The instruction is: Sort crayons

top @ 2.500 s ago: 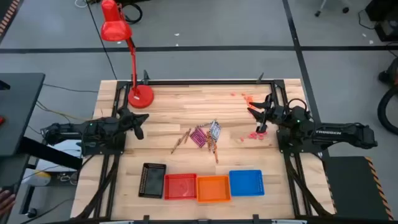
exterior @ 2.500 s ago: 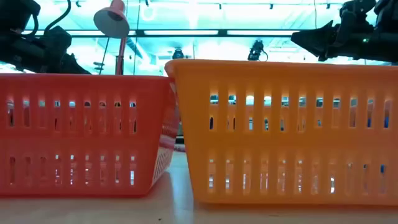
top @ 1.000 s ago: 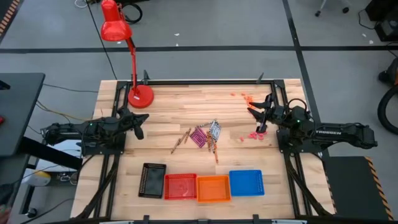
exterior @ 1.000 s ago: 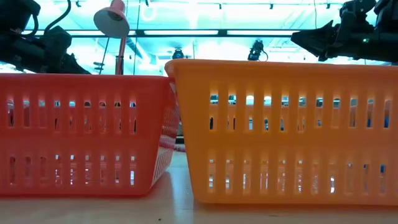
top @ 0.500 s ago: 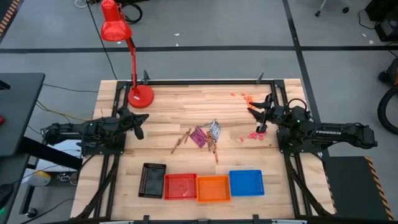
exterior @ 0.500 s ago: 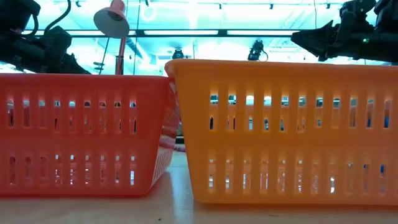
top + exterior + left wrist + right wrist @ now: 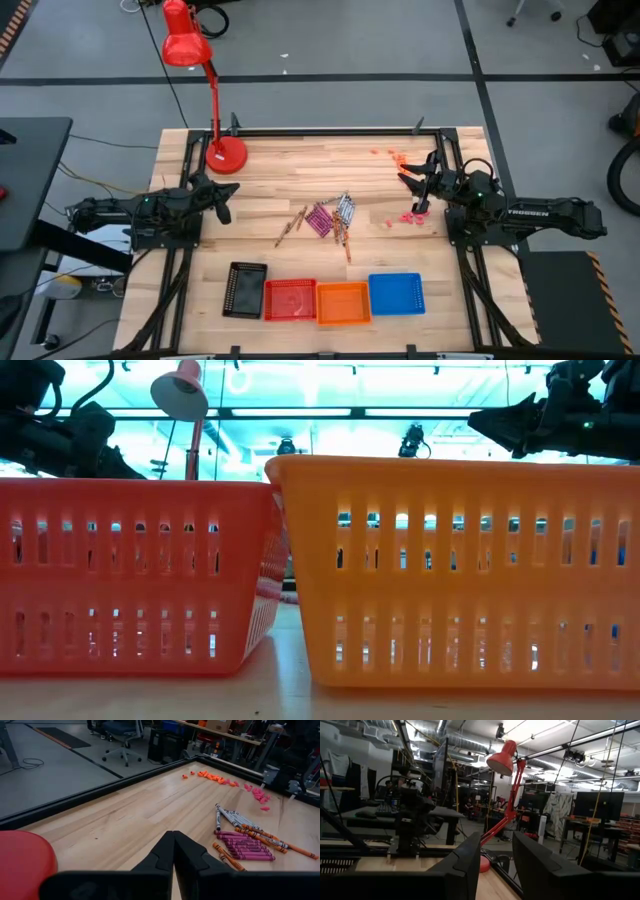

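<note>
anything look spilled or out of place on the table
Yes. Small pink bits and orange crumbs lie scattered near the right gripper, apart from the crayons heaped mid-table. They look like broken scraps, though that is only a guess.

A robotics lab or workshop: a pale butcher-block wooden table (image 7: pixel 300 170) framed in black metal rail stands on a grey concrete floor (image 7: pixel 330 40) marked with dark tape lines. Exposed silver ceiling ducts (image 7: pixel 445 735), long black workbenches (image 7: pixel 380 812) with equipment and a black wheeled office chair (image 7: pixel 122 732) fill the room beyond.
</note>
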